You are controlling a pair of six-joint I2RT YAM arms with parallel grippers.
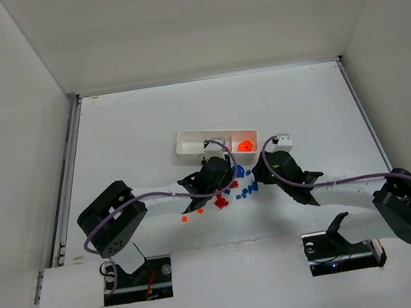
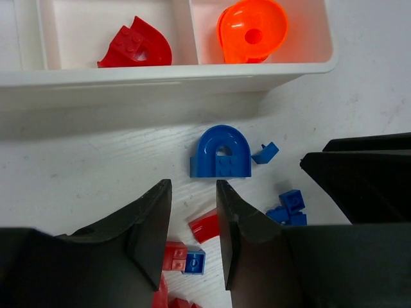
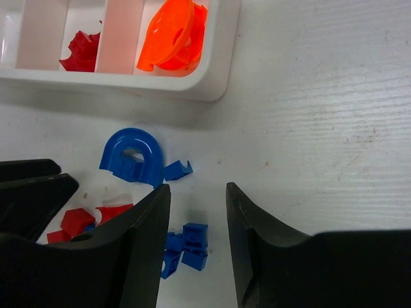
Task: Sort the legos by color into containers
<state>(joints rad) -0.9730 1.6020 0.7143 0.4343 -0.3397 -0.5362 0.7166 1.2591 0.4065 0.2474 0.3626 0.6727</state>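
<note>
Worktop (image 1: 148, 124): white painted board with faint wood grain and small dark specks, boxed in by plain white walls (image 1: 8, 113) on the left, far and right sides.

Tray (image 1: 184, 136): white, long and shallow, with three compartments. It lies near the middle of the worktop, just beyond both claws. You have a red rounded piece (image 2: 138, 46) in its middle compartment and an orange rounded piece (image 2: 252, 31) in the right-end one. The left-end compartment is mostly cut off in the wrist views.

Loose bricks: on the worktop just in front of the tray.
- A blue arch (image 2: 221, 154) lies flat near the tray wall without touching it, with a small blue brick (image 2: 265, 153) just beside it.
- A blue cluster (image 3: 186, 247) sits nearer the arms.
- Red bricks (image 2: 174, 256) lie to the left of that cluster.
- Orange bricks (image 1: 185, 219) lie apart at the pile's near left edge.

Left claw (image 2: 192, 192): jaws parted by a narrow gap, gripping nothing. It hangs over the red bricks, with a curved red piece (image 2: 205, 226) under the gap.

Right claw (image 3: 198, 196): jaws parted wider, gripping nothing, over the blue cluster.

Obstruction: your two claws hang side by side over the same pile, each crowding the edge of the other's wrist view. Purple cables (image 1: 146, 196) run along both arms.
</note>
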